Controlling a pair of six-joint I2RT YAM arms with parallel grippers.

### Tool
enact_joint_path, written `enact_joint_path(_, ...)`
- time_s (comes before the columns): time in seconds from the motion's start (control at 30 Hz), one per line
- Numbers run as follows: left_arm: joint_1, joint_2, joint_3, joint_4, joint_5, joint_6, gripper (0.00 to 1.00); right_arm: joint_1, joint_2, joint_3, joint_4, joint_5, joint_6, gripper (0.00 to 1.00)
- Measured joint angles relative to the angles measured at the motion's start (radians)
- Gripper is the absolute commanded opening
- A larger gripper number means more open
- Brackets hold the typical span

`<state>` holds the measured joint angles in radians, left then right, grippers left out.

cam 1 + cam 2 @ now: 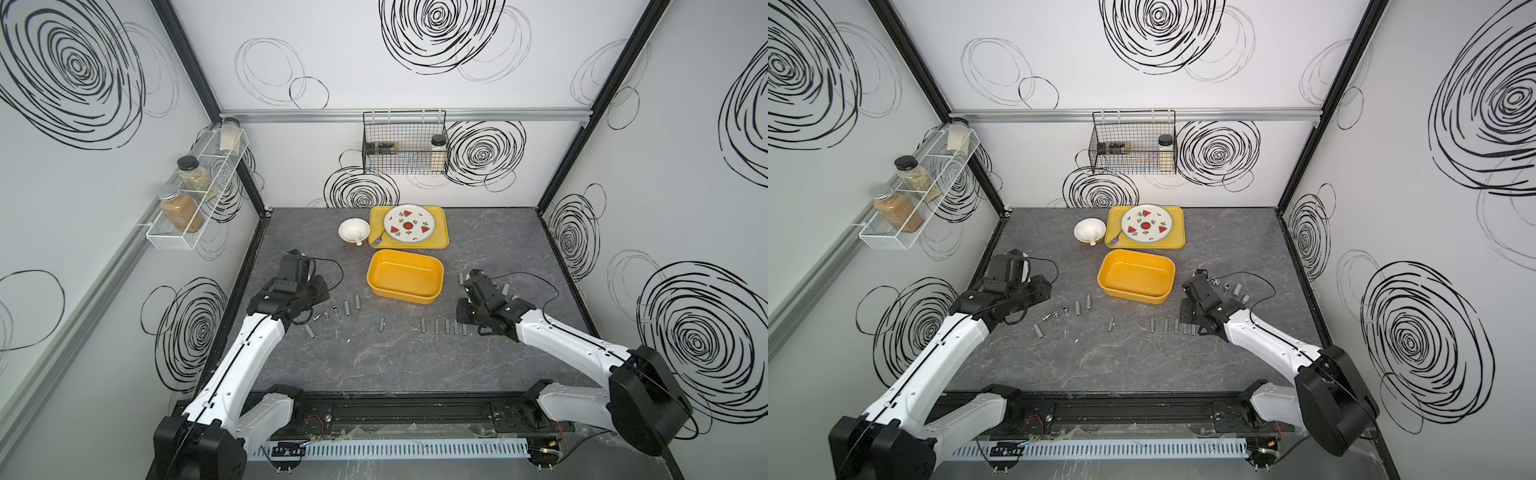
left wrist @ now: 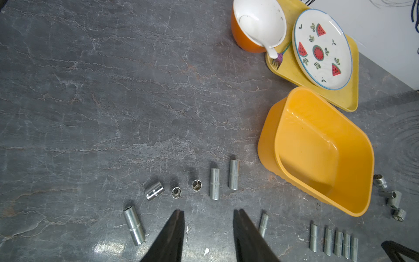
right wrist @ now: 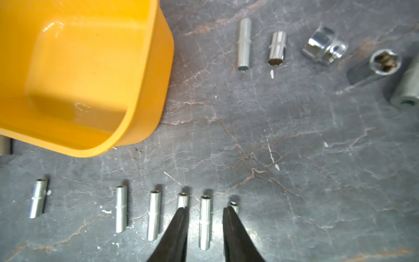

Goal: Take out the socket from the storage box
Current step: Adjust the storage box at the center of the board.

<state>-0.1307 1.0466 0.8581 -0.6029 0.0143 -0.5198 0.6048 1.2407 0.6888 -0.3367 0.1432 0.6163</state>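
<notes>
Two arms, top views: the left arm and the right arm reach in from the near edge, one on each side of the storage box; both wrists sit low over the table
Storage box, top views: the deep yellow-orange tub stands upright mid-table, just in front of the flat yellow tray; its floor shows plain yellow in both top views
Sockets, top views: the row of five slim sockets lies on the table in front of the box, outside it, by the right wrist; the scattered sockets lie near the left wrist, also outside the box
Left gripper, left wrist view: the left gripper hangs over bare table, fingers spread, nothing between them; the scattered sockets lie just beyond the tips, some on their sides, two on end
Right gripper, right wrist view: the right gripper has its fingers parted astride one slim socket of the row; table shows on both sides of that socket, so nothing is pinched; it lies flat, near the box's corner but outside it
Chunky sockets, right wrist view: the chunky sockets lie beyond the row, apart from the box
</notes>
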Motion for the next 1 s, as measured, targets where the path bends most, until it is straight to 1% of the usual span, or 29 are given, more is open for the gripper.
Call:
enact_joint_path(0.1,0.0,0.0,0.0,0.0,0.0,0.0,0.43,0.0,0.023,0.061,-0.011,-0.011,-0.007,0.39)
enact_joint_path(0.2,0.0,0.0,0.0,0.0,0.0,0.0,0.43,-0.002,0.082,0.143,-0.018,-0.018,-0.013,0.43)
enact_joint_path(0.37,-0.002,0.0,0.0,0.0,0.0,0.0,0.43,-0.013,0.232,0.303,-0.04,-0.021,-0.019,0.43)
enact_joint_path(0.5,-0.007,0.0,0.0,0.0,0.0,0.0,0.43,-0.026,0.344,0.393,-0.052,-0.027,-0.019,0.41)
enact_joint_path(0.77,-0.013,-0.002,0.0,0.0,0.0,0.0,0.43,-0.043,0.51,0.495,-0.076,-0.029,-0.017,0.3)
enact_joint_path(0.9,-0.015,-0.007,0.0,0.0,0.0,0.0,0.43,-0.046,0.557,0.508,-0.086,-0.033,-0.014,0.24)
enact_joint_path(1.0,-0.019,-0.009,0.0,0.0,0.0,0.0,0.43,-0.046,0.579,0.518,-0.103,-0.039,-0.013,0.16)
